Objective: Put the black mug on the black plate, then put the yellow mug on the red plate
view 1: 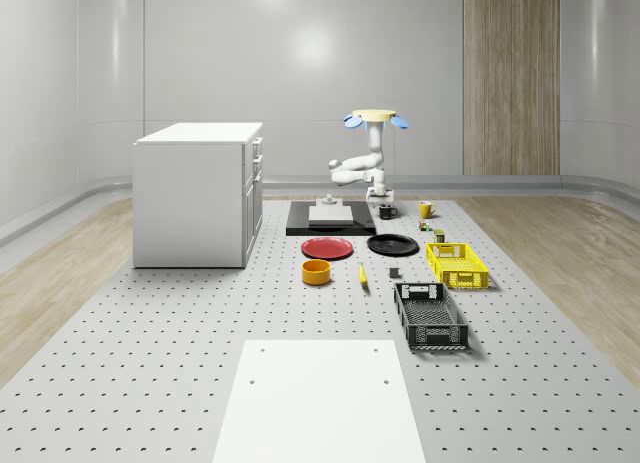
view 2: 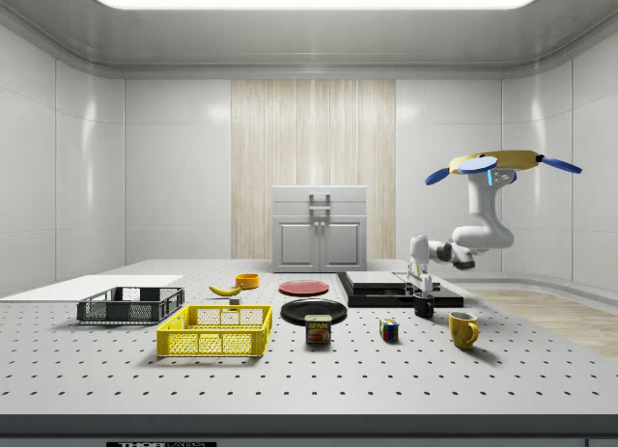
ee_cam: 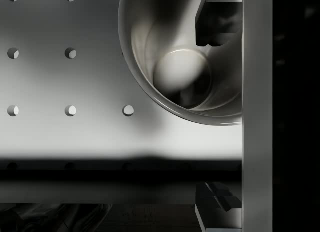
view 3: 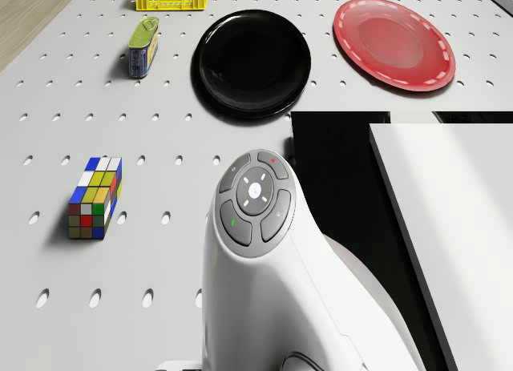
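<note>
Currently drone (view 2: pixel 497 163) hovers over the table's (view 1: pixel 150 383) far edge; gripper (view 2: pixel 422 294) straddles black mug (view 2: pixel 424 307) beside the black base slab (view 1: pixel 300 223), closure indeterminate. Risk: fingers off-centre on the rim could tip the mug while closing; black plate (view 1: pixel 393 245) waits near.

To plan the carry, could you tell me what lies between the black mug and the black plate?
Only bare table: in the whole-scene view, nothing stands between the black mug and the black plate.

Glossy black plate (view 3: pixel 252 62), red plate (view 3: pixel 393 42), yellow crate (view 1: pixel 456 264), multicoloured cube (view 3: pixel 95 197).
</note>
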### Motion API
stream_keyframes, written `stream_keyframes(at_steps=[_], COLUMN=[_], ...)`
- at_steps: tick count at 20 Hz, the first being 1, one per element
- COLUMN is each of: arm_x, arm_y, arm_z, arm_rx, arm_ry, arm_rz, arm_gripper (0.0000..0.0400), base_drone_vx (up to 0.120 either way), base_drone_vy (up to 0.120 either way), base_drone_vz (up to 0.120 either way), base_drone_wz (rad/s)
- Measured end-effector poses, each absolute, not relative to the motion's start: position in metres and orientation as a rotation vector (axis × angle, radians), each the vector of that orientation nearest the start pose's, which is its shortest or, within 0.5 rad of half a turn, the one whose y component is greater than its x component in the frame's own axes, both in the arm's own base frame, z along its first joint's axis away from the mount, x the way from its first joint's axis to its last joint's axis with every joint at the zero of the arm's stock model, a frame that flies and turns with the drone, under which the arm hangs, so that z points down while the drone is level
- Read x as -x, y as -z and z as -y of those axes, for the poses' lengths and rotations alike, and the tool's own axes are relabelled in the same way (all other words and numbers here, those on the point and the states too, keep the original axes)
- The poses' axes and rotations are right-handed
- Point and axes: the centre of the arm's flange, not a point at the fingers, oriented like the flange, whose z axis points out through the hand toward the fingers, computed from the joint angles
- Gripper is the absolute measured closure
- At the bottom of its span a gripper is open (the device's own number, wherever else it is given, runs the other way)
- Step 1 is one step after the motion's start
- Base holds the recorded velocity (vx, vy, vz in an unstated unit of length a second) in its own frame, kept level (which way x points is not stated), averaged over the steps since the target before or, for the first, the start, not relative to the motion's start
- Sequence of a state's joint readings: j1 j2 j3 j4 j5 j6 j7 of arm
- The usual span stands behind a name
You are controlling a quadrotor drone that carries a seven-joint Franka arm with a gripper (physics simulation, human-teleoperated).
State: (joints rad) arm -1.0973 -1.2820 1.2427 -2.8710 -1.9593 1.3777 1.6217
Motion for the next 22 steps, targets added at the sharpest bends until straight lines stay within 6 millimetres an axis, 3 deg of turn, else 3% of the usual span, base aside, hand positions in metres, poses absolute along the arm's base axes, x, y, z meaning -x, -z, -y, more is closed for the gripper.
stream_keyframes(at_steps=[16,17,19,22], arm_x=[-0.3096,-0.3099,-0.3102,-0.3105], arm_y=[-0.5222,-0.5223,-0.5225,-0.5226], arm_z=[0.0001,0.0001,0.0001,0.0001], arm_rx=[-0.001,-0.001,-0.001,-0.001], arm_ry=[-0.785,-0.785,-0.785,-0.785], arm_rz=[0.002,0.002,0.002,0.002], arm_gripper=[0.0,0.0064,0.0153,0.0225], base_drone_vx=[0.0,0.0,0.0,0.0], base_drone_vy=[0.0,0.0,0.0,0.0], base_drone_vz=[0.0,0.0,0.0,0.0], base_drone_wz=[0.0,0.0,0.0,0.0])
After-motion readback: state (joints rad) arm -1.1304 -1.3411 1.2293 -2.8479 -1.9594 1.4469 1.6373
